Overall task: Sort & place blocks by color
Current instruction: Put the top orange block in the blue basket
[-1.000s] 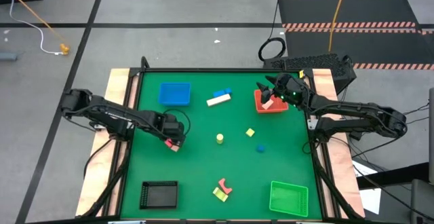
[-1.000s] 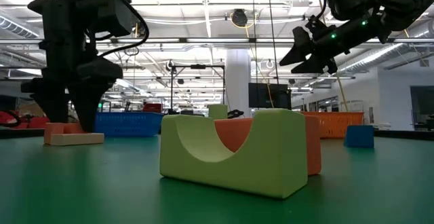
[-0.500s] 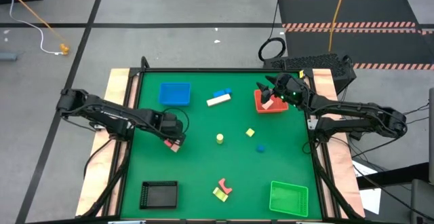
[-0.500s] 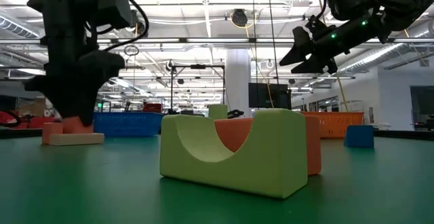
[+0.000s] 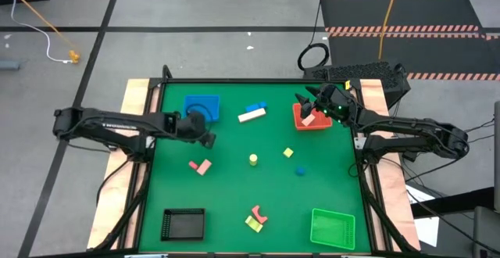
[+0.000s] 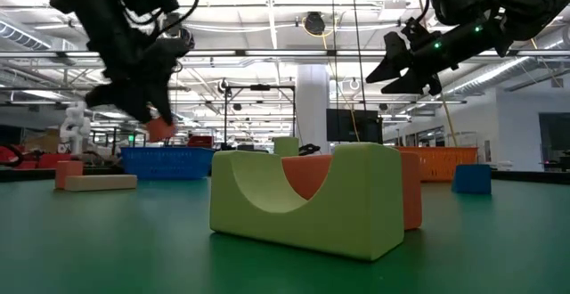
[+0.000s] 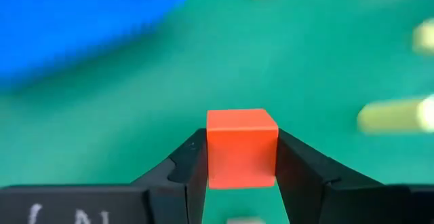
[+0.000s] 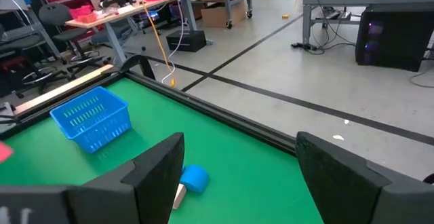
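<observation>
Left claw (image 7: 242, 159) clamps red cube (image 7: 242, 146) near blue tray (image 5: 201, 106); right claw (image 8: 234, 176) apart

I see bright, even overhead strip lighting and faint shadows; my left wrist view is motion-blurred around the sharp red cube (image 7: 241, 148).

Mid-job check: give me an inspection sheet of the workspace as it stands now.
Surface: green table, framed.
Job's things: red cube in left claw; pink blocks, yellow cylinder, yellow cube, blue blocks, cream bar, arch pair loose.
Trays: blue tray, red tray, black tray, green tray.
Clutter: nothing seen.
Claws: left claw shut on cube near blue tray; right claw open over red tray.
Cables: coil and cords on floor.
Surroundings: workshop floor, benches.
</observation>
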Robot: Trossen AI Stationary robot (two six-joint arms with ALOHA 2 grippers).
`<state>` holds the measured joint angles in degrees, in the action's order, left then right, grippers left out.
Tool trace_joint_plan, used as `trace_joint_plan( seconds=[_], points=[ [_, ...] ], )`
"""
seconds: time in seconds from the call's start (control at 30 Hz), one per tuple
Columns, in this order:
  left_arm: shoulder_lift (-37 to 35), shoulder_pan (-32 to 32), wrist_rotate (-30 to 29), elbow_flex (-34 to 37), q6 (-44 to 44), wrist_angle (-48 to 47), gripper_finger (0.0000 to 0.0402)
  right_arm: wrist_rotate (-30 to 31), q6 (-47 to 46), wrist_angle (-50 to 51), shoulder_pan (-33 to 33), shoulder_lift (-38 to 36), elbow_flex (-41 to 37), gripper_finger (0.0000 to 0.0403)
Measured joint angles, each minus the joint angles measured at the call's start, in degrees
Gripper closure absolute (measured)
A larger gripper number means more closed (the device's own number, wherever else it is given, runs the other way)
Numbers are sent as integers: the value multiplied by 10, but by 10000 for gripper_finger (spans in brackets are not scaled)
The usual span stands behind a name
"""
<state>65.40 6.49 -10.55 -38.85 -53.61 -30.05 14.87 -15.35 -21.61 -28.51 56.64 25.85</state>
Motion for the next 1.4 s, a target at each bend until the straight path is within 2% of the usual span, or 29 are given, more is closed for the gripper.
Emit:
trace_joint_plan(
  seconds=[0.17,0.3,0.43,0.57,0.8,1.0,1.17,1.4],
  points=[
    [-23,54,-24,-1,101,83,247,0,0,0,0,0,0,131],
    [-25,102,-52,-1,162,114,257,0,0,0,0,0,0,131],
    [-24,149,-91,-1,190,117,259,0,0,0,0,0,0,131],
    [-24,181,-98,-1,195,116,251,0,0,0,0,0,0,131],
    [6,204,-125,-1,211,100,253,0,0,0,0,0,0,131],
    [51,209,-125,0,200,97,253,0,0,0,0,0,0,131],
    [56,209,-125,0,200,105,252,0,0,0,0,0,0,131],
    [56,208,-72,0,226,104,221,0,0,0,0,0,0,131]
  ],
)
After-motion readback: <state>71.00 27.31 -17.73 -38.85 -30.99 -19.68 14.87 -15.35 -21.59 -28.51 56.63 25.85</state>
